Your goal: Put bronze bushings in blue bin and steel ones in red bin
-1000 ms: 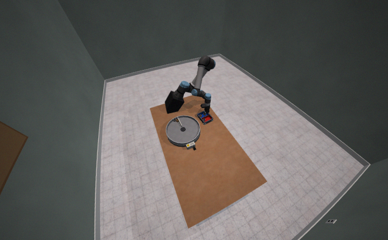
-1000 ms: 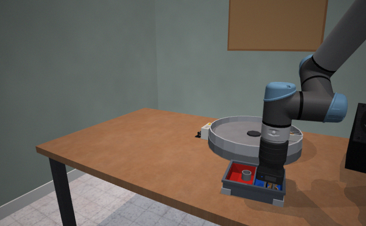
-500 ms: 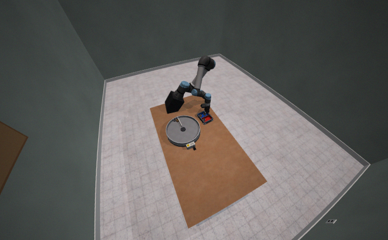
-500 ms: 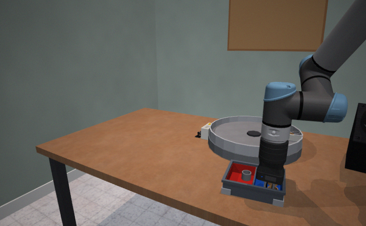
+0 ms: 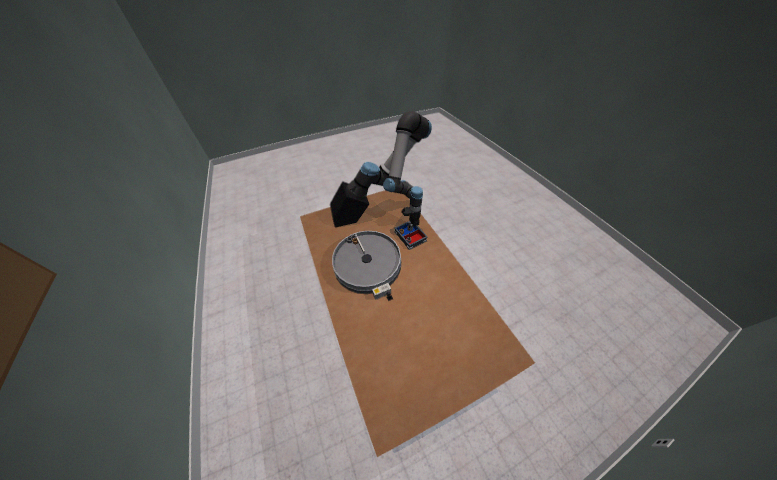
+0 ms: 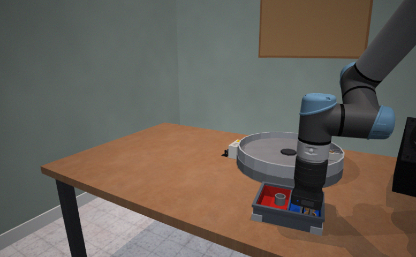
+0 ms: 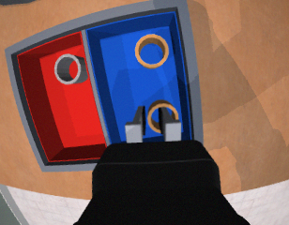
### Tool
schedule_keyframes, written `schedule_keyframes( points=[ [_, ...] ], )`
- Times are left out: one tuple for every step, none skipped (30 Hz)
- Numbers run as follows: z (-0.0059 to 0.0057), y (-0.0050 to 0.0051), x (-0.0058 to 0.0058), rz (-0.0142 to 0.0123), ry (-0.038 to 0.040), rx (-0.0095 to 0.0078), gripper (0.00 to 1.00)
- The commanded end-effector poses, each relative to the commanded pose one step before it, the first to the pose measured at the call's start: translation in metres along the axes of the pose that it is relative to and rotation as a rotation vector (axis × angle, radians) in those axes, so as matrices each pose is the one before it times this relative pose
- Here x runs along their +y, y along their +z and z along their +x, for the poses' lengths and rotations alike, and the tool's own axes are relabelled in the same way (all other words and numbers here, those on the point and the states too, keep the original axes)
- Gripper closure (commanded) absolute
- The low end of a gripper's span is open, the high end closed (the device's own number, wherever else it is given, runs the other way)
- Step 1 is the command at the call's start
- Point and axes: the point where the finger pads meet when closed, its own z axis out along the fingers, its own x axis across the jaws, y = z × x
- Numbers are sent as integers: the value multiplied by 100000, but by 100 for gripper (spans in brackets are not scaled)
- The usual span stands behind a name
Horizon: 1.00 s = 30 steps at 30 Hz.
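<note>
The gripper (image 5: 414,223) (image 6: 307,210) (image 7: 151,114) has its fingers apart, with one over the near bronze bushing (image 6: 314,214) (image 7: 175,112) in the blue bin (image 5: 406,227) (image 6: 295,207) (image 7: 126,75), so if it lifts or opens wider, that finger could catch the ring and drag or tip it. I count one gripper, two bins, two bronze bushings in the blue bin, one steel bushing (image 5: 408,239) (image 6: 280,200) (image 7: 57,70) in the red bin (image 5: 417,237) (image 6: 266,200) (image 7: 65,117), and at least two small bushings on the one turntable (image 5: 365,274) (image 6: 267,149).
</note>
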Motion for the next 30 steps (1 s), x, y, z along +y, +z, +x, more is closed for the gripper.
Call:
schedule_keyframes(
  points=[
    [-33,-25,16,-28,-39,-95,58],
    [0,0,0,0,0,0,58],
    [0,0,0,0,0,0,58],
    [0,0,0,0,0,0,58],
    [0,0,0,0,0,0,58],
    [0,0,0,0,0,0,58],
    [0,0,0,0,0,0,58],
    [0,0,0,0,0,0,58],
    [-3,-93,0,0,0,0,58],
    [-3,-93,0,0,0,0,58],
    [-3,-93,0,0,0,0,58],
    [-3,-93,0,0,0,0,58],
    [-3,-93,0,0,0,0,58],
    [0,0,0,0,0,0,58],
    [0,0,0,0,0,0,58],
    [0,0,0,0,0,0,58],
    [0,0,0,0,0,0,58],
    [0,0,0,0,0,0,58],
    [0,0,0,0,0,0,58],
    [0,0,0,0,0,0,58],
    [0,0,0,0,0,0,58],
    [0,-35,1,0,0,-8,58],
    [0,-63,0,0,0,1,58],
    [0,-63,0,0,0,1,58],
    [0,-63,0,0,0,1,58],
    [0,-63,0,0,0,1,58],
    [0,0,0,0,0,0,58],
    [0,0,0,0,0,0,58],
    [0,0,0,0,0,0,58],
    [0,-63,0,0,0,1,58]
  ],
)
